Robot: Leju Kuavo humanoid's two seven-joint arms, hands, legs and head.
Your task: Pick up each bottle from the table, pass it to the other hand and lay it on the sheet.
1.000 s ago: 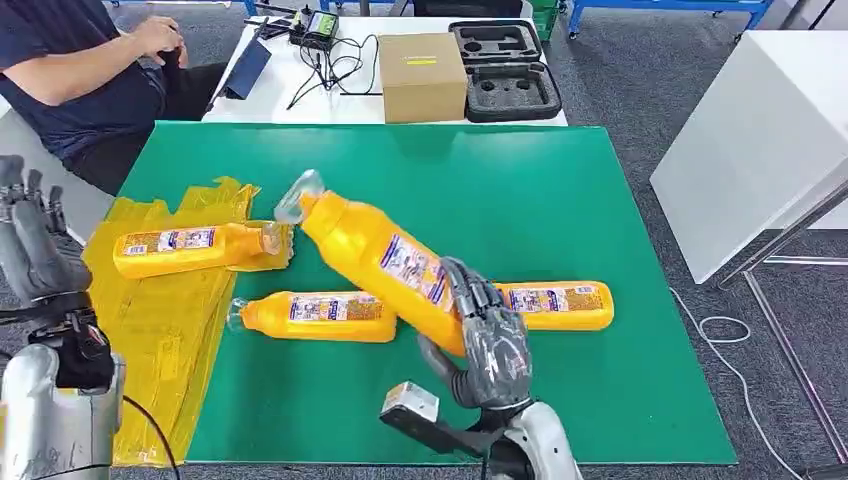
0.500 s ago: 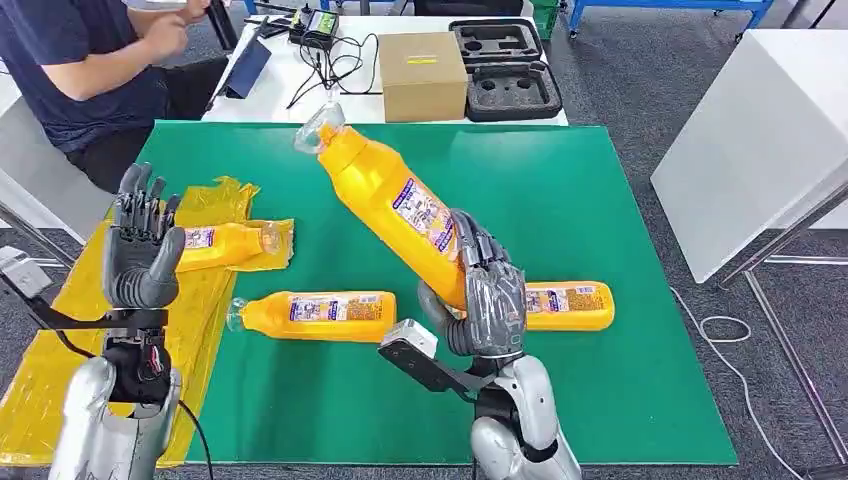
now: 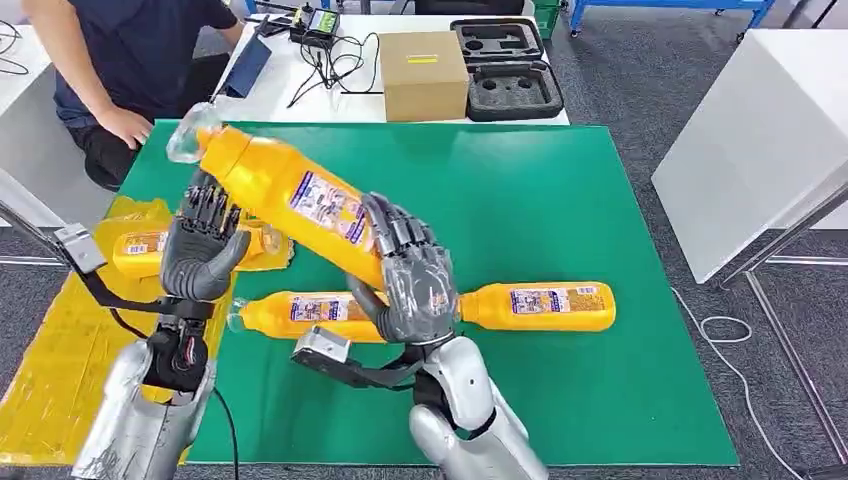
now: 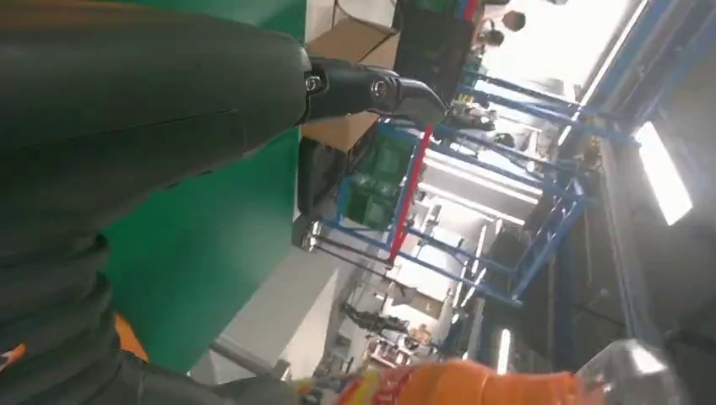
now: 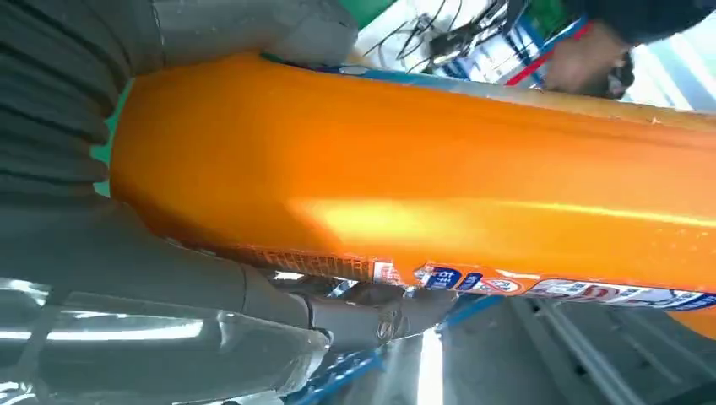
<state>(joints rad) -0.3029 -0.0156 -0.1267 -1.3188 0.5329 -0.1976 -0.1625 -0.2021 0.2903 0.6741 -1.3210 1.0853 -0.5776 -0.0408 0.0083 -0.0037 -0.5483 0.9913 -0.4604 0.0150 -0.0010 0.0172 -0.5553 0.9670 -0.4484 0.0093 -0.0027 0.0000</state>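
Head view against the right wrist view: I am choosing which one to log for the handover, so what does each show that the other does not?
The head view alone shows the left hand raised by the lifted bottle's neck end, two bottles lying on the green table, one bottle on the yellow sheet, the cardboard box and a person at the far edge. The right wrist view alone shows, close up, the thumb pressed along the bottle's edge, away from its label strip. Both share the lifted bottle gripped by the right hand.
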